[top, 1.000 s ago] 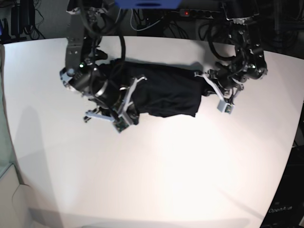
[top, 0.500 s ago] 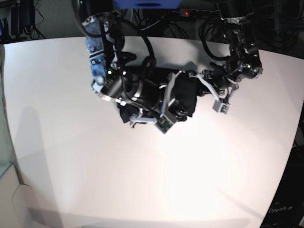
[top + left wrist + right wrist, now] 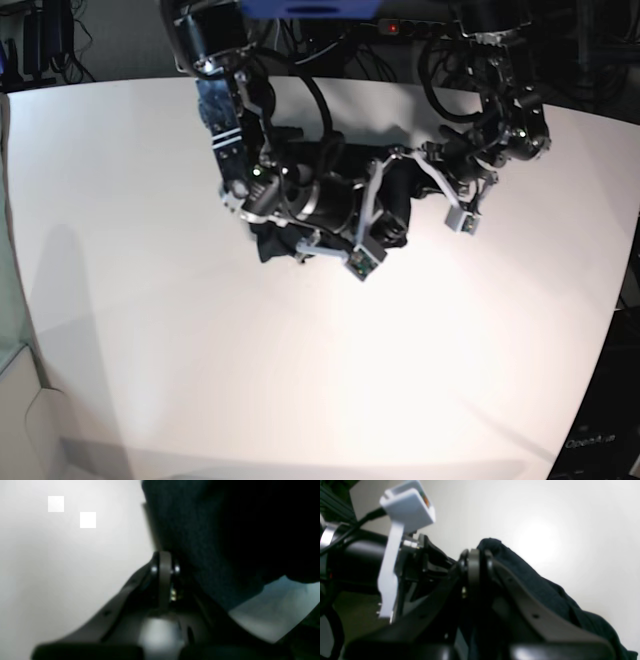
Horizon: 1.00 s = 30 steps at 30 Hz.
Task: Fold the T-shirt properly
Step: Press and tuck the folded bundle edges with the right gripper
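On the white table (image 3: 150, 330) we found the T-shirt (image 3: 275, 240) bunched at upper centre, both the right gripper (image 3: 392, 222) and the left gripper (image 3: 412, 172) shut at its cloth, though whether either pinches it we could not tell.

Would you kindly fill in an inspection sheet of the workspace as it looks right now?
Surface: white table, bare where visible, with glare near the middle.
Job's things: dark T-shirt bunched up under the two arms, only partly visible.
Clutter: nothing seen.
Grippers: right gripper shut with T-shirt cloth lying against it, and whether it pinches the cloth cannot be told; left gripper shut beside the cloth edge, a grip cannot be confirmed.
Cables: black cables loop along the right arm, more tangled behind the table.
Surroundings: dark equipment and a power strip at the back edge.
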Motion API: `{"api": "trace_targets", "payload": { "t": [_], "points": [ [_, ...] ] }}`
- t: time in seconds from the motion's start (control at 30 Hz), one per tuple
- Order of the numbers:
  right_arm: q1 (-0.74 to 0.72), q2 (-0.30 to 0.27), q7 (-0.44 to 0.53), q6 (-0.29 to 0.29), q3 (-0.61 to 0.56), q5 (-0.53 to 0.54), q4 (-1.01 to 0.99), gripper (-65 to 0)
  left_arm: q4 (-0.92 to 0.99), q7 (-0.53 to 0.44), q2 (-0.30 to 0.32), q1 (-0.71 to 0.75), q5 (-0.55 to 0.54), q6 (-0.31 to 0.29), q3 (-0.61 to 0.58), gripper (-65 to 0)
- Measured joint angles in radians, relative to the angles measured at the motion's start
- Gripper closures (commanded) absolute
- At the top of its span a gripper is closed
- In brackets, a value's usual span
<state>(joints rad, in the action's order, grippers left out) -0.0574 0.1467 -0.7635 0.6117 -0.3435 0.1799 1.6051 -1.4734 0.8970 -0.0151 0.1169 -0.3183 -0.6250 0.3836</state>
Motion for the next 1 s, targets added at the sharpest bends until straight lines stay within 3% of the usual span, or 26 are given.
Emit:
{"api": "trace_targets", "payload": {
  "t": [0.13, 0.3, 0.4, 0.53, 0.67, 0.77, 0.87, 1.0],
  "points": [
    [-0.021, 0.000, -0.003, 0.000, -0.001, 0.000, -0.002, -5.0, 0.000, -0.005, -0.002, 0.006, 0.000, 0.000, 0.000, 0.0],
    [-0.027, 0.000, 0.000, 0.000, -0.001, 0.000, -0.002, -22.6, 0.000, -0.008, -0.002, 0.011, -0.006, 0.000, 0.000, 0.0],
    [-0.028, -0.001, -0.002, 0.000, -0.016, 0.000, -0.002, -28.2, 0.000, -0.007, -0.002, 0.011, -0.006, -0.001, 0.000, 0.0],
    [-0.029, 0.001, -0.002, 0.000, -0.074, 0.000, -0.002, -29.5, 0.000, -0.007, -0.002, 0.011, -0.005, -0.005, 0.000, 0.0],
    [-0.046, -0.004, -0.011, 0.000, -0.003, -0.005, 0.021, -29.5, 0.000, -0.007, -0.002, 0.013, -0.007, -0.005, 0.000, 0.0],
    [-0.062, -0.082, -0.004, -0.006, 0.074, 0.004, 0.052, -29.7, -0.001, -0.005, 0.000, 0.013, -0.008, -0.007, 0.000, 0.0],
    [-0.034, -0.156, -0.058, -0.007, 0.136, -0.015, 0.050, -29.7, -0.001, -0.004, 0.000, 0.013, -0.007, -0.007, 0.000, 0.0],
    [0.037, -0.185, -0.058, -0.007, 0.181, -0.009, 0.049, -29.7, -0.001, -0.006, -0.002, 0.015, -0.008, -0.007, 0.000, 0.0]
  ]
}}
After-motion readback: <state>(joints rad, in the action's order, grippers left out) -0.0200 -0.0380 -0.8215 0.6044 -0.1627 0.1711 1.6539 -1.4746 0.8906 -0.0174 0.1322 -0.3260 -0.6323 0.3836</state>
